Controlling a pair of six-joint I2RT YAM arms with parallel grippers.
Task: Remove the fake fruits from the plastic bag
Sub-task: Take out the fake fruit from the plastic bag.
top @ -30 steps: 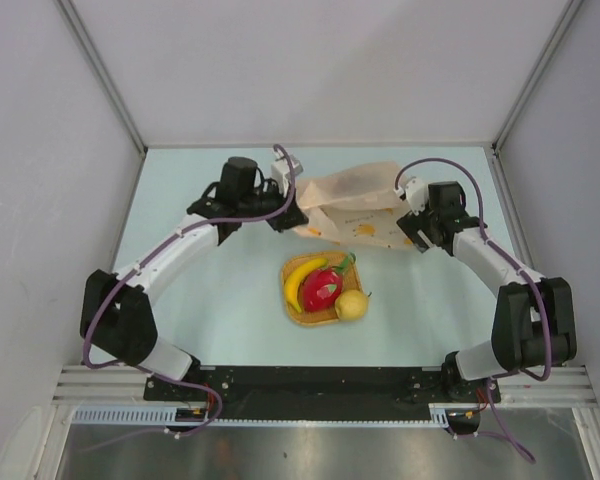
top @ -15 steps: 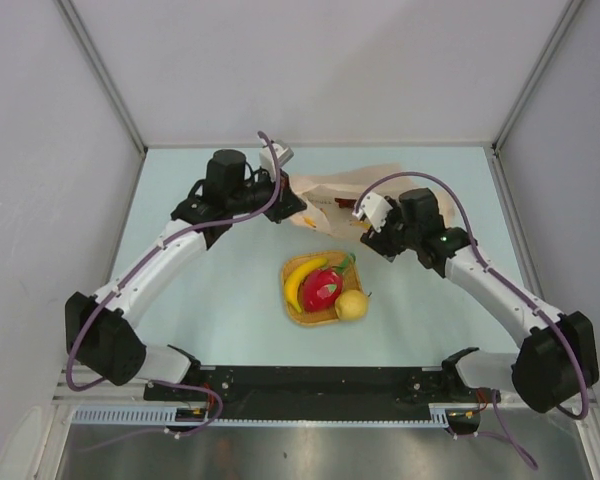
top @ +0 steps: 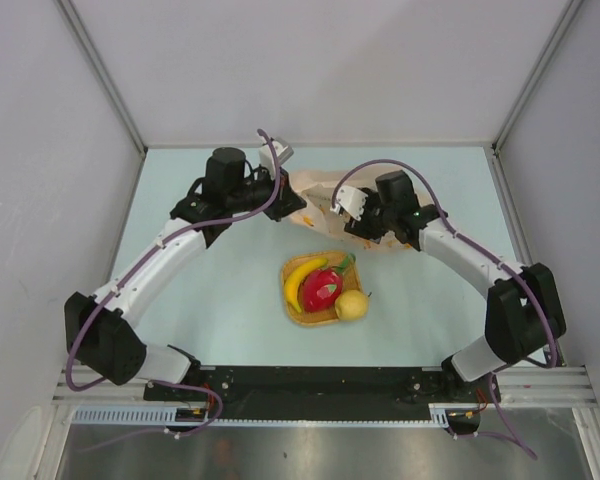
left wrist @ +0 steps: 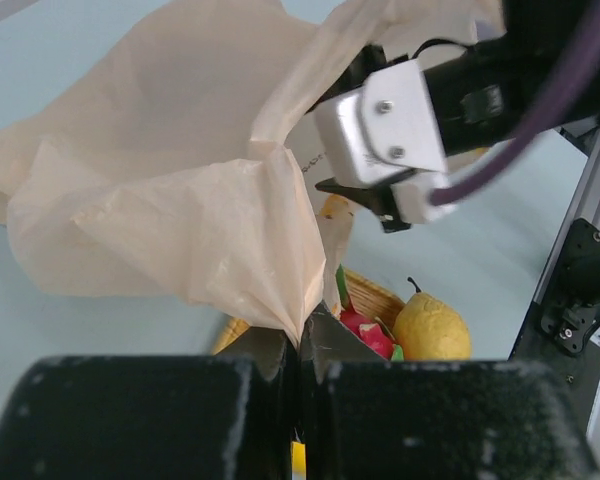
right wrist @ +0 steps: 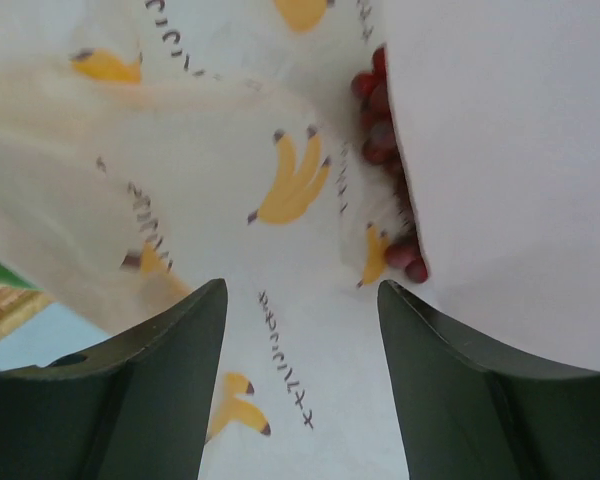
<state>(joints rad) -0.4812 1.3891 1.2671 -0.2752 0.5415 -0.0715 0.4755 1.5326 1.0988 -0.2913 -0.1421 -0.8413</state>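
Observation:
The pale peach plastic bag (top: 320,192) lies at the back of the table. My left gripper (top: 285,208) is shut on a pinched fold of the bag (left wrist: 180,225) and holds it up. My right gripper (top: 352,222) is open, right at the bag's printed side (right wrist: 280,200), with nothing between its fingers. Dark red grapes (right wrist: 385,140) show inside the bag's opening in the right wrist view. A yellow banana (top: 300,278), a red fruit with green tips (top: 323,288) and a round yellow fruit (top: 351,304) lie in the orange woven tray (top: 292,316).
The tray stands in the middle of the table in front of the bag. Grey walls close the table at left, back and right. The arm bases and a black rail (top: 320,380) run along the near edge.
My right gripper has swung left from the bag's right end to its front near the left gripper. My left gripper lifted and bunched the bag a second ago, then held still.

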